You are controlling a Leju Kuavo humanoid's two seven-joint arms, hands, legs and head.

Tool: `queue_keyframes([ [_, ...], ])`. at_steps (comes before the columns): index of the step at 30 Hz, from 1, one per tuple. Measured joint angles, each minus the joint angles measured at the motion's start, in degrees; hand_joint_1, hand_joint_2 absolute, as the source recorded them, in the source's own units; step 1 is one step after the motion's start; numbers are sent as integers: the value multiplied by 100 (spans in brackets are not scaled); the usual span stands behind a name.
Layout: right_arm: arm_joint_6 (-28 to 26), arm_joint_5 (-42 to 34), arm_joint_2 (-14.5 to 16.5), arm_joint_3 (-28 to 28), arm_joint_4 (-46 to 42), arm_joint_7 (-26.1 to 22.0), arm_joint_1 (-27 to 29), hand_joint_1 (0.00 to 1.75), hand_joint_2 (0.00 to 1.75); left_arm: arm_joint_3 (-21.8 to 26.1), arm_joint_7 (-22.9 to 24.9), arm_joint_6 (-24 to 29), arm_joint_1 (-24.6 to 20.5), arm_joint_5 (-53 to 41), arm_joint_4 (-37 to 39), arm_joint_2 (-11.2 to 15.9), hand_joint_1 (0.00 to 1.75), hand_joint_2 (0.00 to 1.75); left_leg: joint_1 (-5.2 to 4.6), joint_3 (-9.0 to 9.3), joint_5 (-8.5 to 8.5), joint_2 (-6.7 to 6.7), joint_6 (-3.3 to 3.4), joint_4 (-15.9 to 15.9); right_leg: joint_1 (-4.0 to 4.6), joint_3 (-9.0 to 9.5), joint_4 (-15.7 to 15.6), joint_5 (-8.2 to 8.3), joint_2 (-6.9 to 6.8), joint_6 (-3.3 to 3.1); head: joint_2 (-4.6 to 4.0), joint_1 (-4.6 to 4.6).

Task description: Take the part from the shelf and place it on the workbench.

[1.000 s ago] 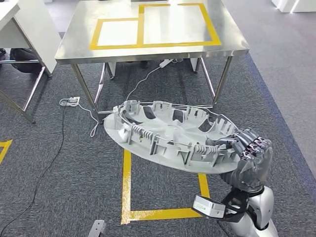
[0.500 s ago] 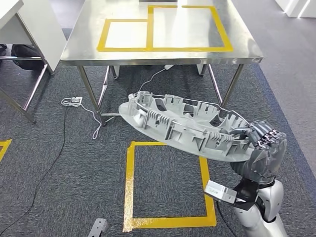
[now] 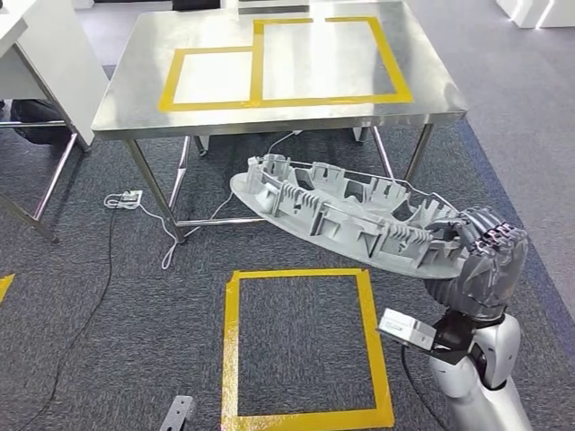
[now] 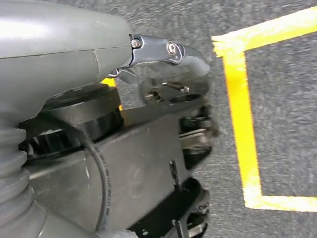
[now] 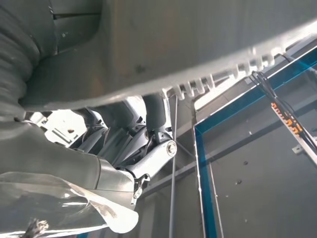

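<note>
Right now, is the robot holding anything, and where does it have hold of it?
Yes. Its right hand grips the big grey plastic part by the end nearest its body; the rest sticks out unsupported toward the steel table.

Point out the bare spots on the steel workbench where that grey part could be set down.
The workbench top is bare. Two free patches: the smaller yellow-taped rectangle on its left and the larger taped rectangle beside it. It is crowded below: the part, held by the right hand, hangs over the carpet before the table legs and floor cables.
</note>
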Motion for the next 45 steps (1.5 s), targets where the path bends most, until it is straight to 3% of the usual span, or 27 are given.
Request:
queue_keyframes([
  [2,0,-7,-8,-15,32,5,-58,175,175,0,1,-1,-4,-10,0,10,0,175,-40,104,113,3,69,-334,9,61,4,-73,6,76,0,2],
  [5,0,-8,-26,-38,61,15,-110,175,175,-2,1,-1,-6,-16,0,18,0,175,-38,214,97,-4,174,-421,13,108,63,-129,7,190,0,5],
  [6,0,-8,-38,-46,70,18,-132,175,175,-2,1,0,-14,-18,0,20,0,175,-26,260,87,-6,202,-434,8,38,184,-172,4,219,0,17],
  [7,0,-9,-55,-54,81,25,-158,175,175,-2,1,0,-26,-21,0,19,0,175,-14,295,74,-8,227,-446,2,-108,422,-252,3,245,0,32],
  [10,-1,-27,-93,-82,121,56,-211,175,175,-2,4,-1,-44,-45,0,11,0,175,-15,354,-10,-9,267,-449,-21,-839,1458,-590,1,312,0,63],
  [11,-1,-34,-108,-96,140,69,-219,175,175,-2,9,-2,-40,-54,0,10,0,175,-15,392,-48,-12,266,-449,-28,-1010,1611,-599,0,329,0,65],
  [12,-1,-41,-125,-114,162,81,-231,175,175,-2,14,-2,-37,-62,0,9,0,175,-12,445,-91,-18,262,-448,-35,-1080,1563,-487,-2,338,0,66],
  [13,-1,-47,-146,-135,184,96,-246,175,175,-2,20,-2,-35,-71,0,5,0,175,-9,512,-139,-26,252,-448,-41,-1049,1310,-253,-3,339,0,69],
  [14,0,-55,-168,-159,205,108,-265,175,175,-2,25,-2,-35,-83,0,0,0,175,-5,585,-193,-33,236,-449,-47,-956,929,50,-7,333,0,69],
  [16,0,-74,-202,-202,243,130,-318,175,175,-1,32,-2,-46,-116,0,-10,0,175,-12,687,-291,-38,183,-441,-33,-770,317,379,-18,287,-1,72],
  [17,0,-85,-217,-225,259,140,-349,175,175,-1,39,-2,-52,-131,0,-13,0,175,-21,714,-326,-36,151,-438,-24,-719,170,430,-22,242,-1,72],
  [21,3,-102,-258,-329,319,185,-444,175,175,-2,73,-2,-67,-174,0,-19,0,175,-35,702,-399,-23,48,-250,-40,-566,94,378,-19,65,0,62],
  [22,5,-103,-271,-352,335,190,-469,175,175,-2,80,-3,-72,-183,0,-19,0,175,-26,591,-457,-17,16,-30,-48,-520,86,358,-18,33,0,58],
  [25,14,-107,-293,-406,377,194,-563,175,175,-3,91,-14,-70,-216,0,-21,0,175,0,-57,-827,-8,-53,998,-48,-423,79,267,-13,-20,0,51],
  [26,16,-108,-296,-420,391,196,-584,175,175,-3,95,-20,-67,-228,0,-22,0,175,3,-226,-880,-8,-58,1186,-46,-383,79,231,-8,-21,0,50],
  [27,18,-108,-300,-432,404,201,-602,175,175,-4,99,-27,-65,-240,0,-23,0,175,3,-301,-809,-8,-51,1179,-43,-332,79,192,-4,-19,0,49],
  [28,20,-107,-305,-442,419,204,-621,175,175,-4,102,-31,-65,-246,0,-23,0,175,0,-280,-609,-8,-31,975,-39,-271,79,151,-1,-14,0,51],
  [30,22,-104,-319,-457,450,211,-667,175,175,-4,104,-36,-64,-251,0,-21,0,175,-25,-84,-77,-6,45,270,-31,-142,77,64,-1,9,0,55],
  [31,23,-104,-323,-466,464,214,-693,175,175,-4,104,-37,-66,-251,0,-18,0,175,-47,4,31,-4,85,-44,-26,-103,75,25,1,34,0,53],
  [33,24,-103,-335,-481,489,223,-736,175,175,-4,105,-37,-61,-251,0,-14,0,175,-84,94,39,-7,152,-325,-18,-65,78,-25,4,109,0,49],
  [36,24,-95,-367,-498,508,233,-769,175,175,-4,106,-36,-49,-254,0,-20,0,175,-60,247,63,-18,242,-437,-21,-53,188,-81,1,211,0,52],
  [38,26,-86,-397,-514,518,246,-815,175,175,-4,106,-37,-61,-256,0,-30,0,175,-37,330,44,-20,278,-461,-30,-283,595,-283,-2,262,0,83],
  [40,32,-73,-417,-524,532,272,-857,175,175,-4,106,-41,-64,-258,0,-40,0,175,-35,364,-13,-21,292,-460,-34,-735,1292,-537,-3,314,0,108],
  [41,36,-66,-426,-528,544,287,-865,175,175,-4,106,-43,-58,-258,0,-45,0,175,-35,392,-47,-22,292,-459,-37,-940,1539,-583,-3,331,0,110],
  [42,40,-58,-438,-535,560,302,-871,175,175,-4,106,-44,-51,-263,0,-49,0,175,-34,433,-86,-26,288,-458,-37,-1062,1609,-517,-4,337,0,112],
  [43,44,-52,-455,-546,579,317,-883,175,175,-4,106,-45,-44,-274,0,-53,0,175,-31,490,-130,-31,281,-457,-39,-1079,1467,-327,-5,334,0,113],
  [45,54,-44,-502,-578,616,346,-933,175,175,-4,107,-47,-41,-309,0,-62,0,175,-26,618,-230,-42,250,-462,-39,-902,798,206,-6,321,0,112],
])
